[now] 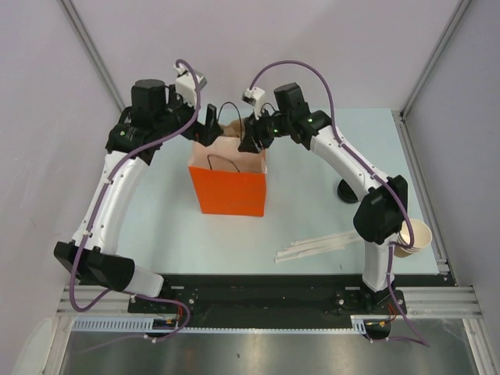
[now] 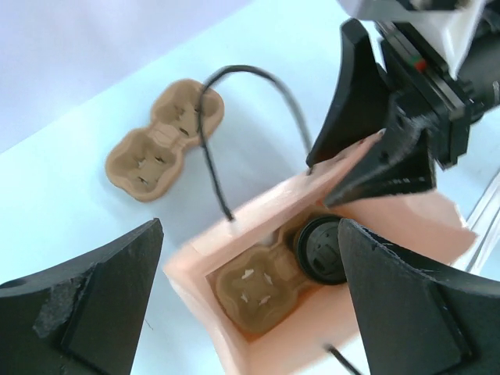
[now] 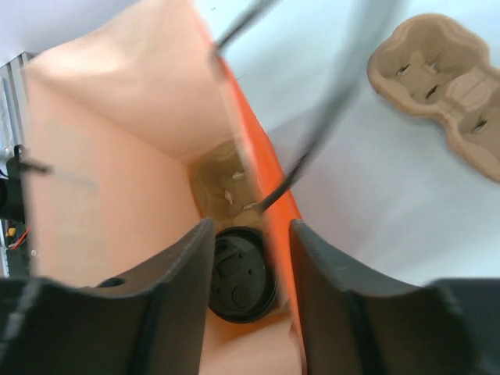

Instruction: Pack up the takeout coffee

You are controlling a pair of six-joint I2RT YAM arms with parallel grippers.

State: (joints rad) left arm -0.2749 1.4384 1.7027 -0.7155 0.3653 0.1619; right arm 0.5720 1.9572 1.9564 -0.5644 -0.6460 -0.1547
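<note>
The coffee (image 2: 322,248) sits upright at the bottom of the bag (image 1: 228,190), in a carrier (image 2: 254,285), so I judge the packing all but done. My right gripper (image 3: 250,234) hangs at the bag's mouth with its fingers parted, holding nothing. My left gripper (image 2: 250,234) is spread wide beside the bag, also empty. Next I should lift both straight up, clear of the handles (image 2: 234,117), without tipping the bag. The top view hides the coffee; only my wrist views look down onto it, and they also show a second carrier (image 3: 445,78) on the table (image 1: 172,234)
</note>
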